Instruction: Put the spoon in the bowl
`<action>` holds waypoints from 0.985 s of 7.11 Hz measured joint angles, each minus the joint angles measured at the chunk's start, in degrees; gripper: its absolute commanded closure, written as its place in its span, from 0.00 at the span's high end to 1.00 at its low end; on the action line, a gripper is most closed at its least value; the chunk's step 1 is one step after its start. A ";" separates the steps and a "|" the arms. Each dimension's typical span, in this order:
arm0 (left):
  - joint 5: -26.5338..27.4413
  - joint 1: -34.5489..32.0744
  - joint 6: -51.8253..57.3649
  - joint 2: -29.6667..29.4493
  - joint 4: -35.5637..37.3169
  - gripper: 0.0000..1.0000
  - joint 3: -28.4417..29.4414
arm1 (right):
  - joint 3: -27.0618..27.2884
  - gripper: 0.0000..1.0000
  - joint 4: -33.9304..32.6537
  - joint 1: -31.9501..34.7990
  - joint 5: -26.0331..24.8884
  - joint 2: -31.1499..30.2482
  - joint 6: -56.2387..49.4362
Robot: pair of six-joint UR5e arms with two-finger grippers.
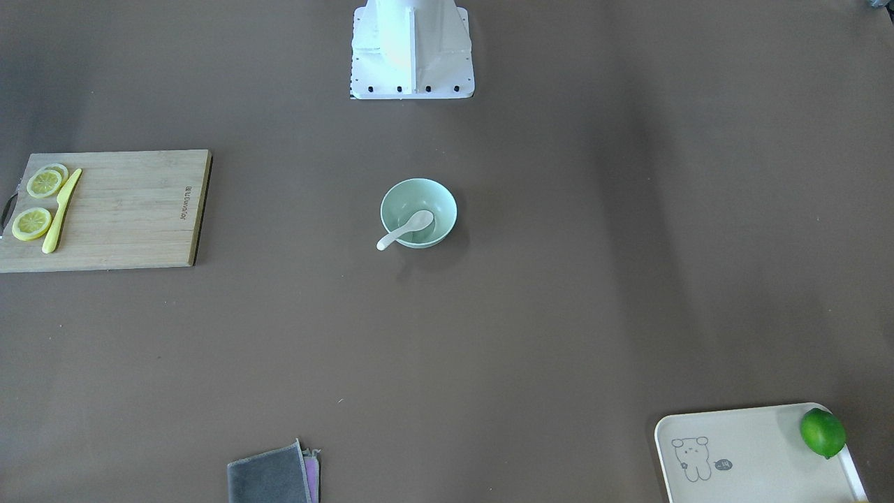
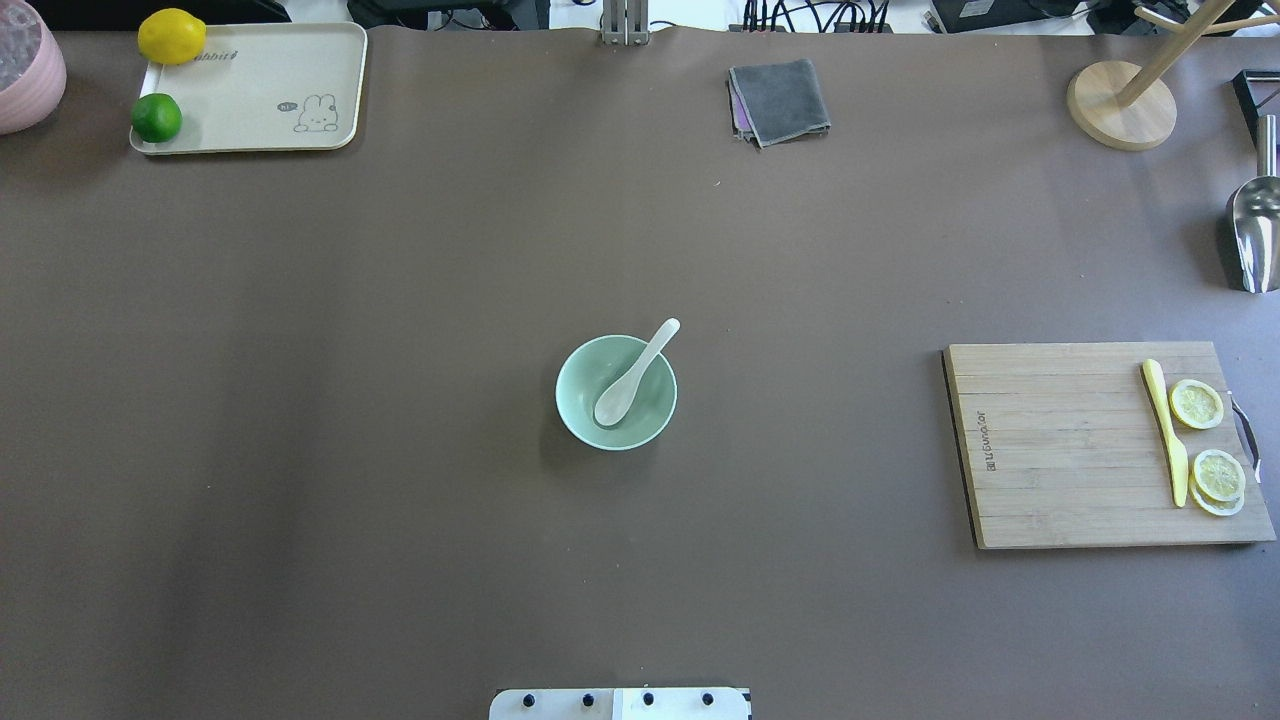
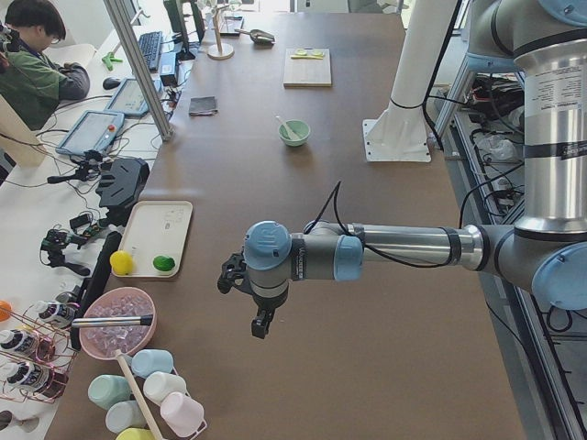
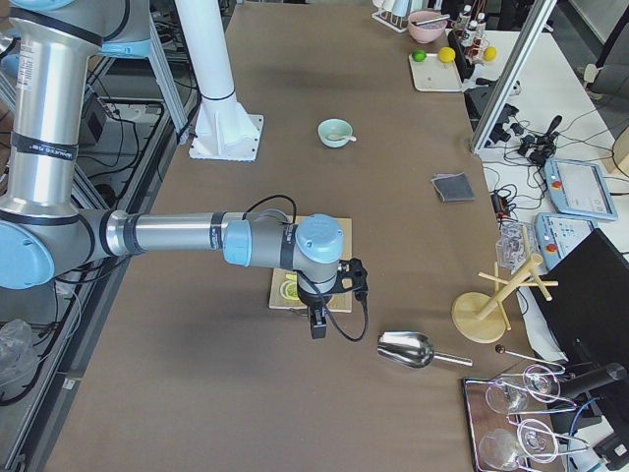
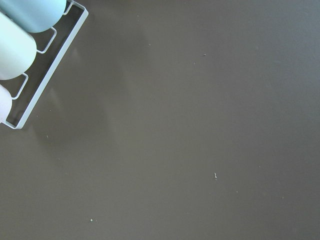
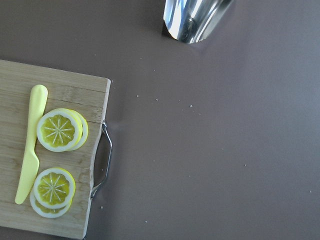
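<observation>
The white spoon (image 1: pixel 406 228) lies in the mint-green bowl (image 1: pixel 438 199) at the table's middle, scoop inside and handle leaning out over the rim. In the overhead view the spoon (image 2: pixel 634 373) rests in the bowl (image 2: pixel 575 412) with its handle pointing up and to the right. No gripper touches them. My left gripper (image 3: pixel 260 324) hangs over the table's left end, far from the bowl (image 3: pixel 294 135); I cannot tell whether it is open. My right gripper (image 4: pixel 316 324) hangs over the cutting board at the right end; I cannot tell its state either.
A wooden cutting board (image 2: pixel 1060 450) with a yellow knife (image 2: pixel 1165 430) and lemon slices (image 2: pixel 1196 404) lies at the right. A cream tray (image 2: pixel 260 85) holds a lime (image 2: pixel 157 117) and a lemon (image 2: pixel 171 35). A grey cloth (image 2: pixel 780 100) and a metal scoop (image 2: pixel 1255 235) lie at the far side.
</observation>
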 measured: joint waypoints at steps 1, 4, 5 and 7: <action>0.10 -0.23 0.13 -0.04 3.60 0.99 -2.04 | -0.05 1.00 0.02 0.91 0.25 -0.82 -0.06; 0.33 -0.50 0.44 -0.20 7.64 0.99 -5.15 | 0.02 1.00 0.15 1.37 1.88 -1.41 -0.18; 0.30 -0.64 0.53 0.12 8.34 0.99 -6.72 | 0.17 1.00 0.22 1.40 2.26 -1.42 -0.17; -0.04 -0.90 0.73 0.28 8.43 0.99 -8.07 | 0.10 1.00 0.22 1.40 3.58 -1.66 -0.16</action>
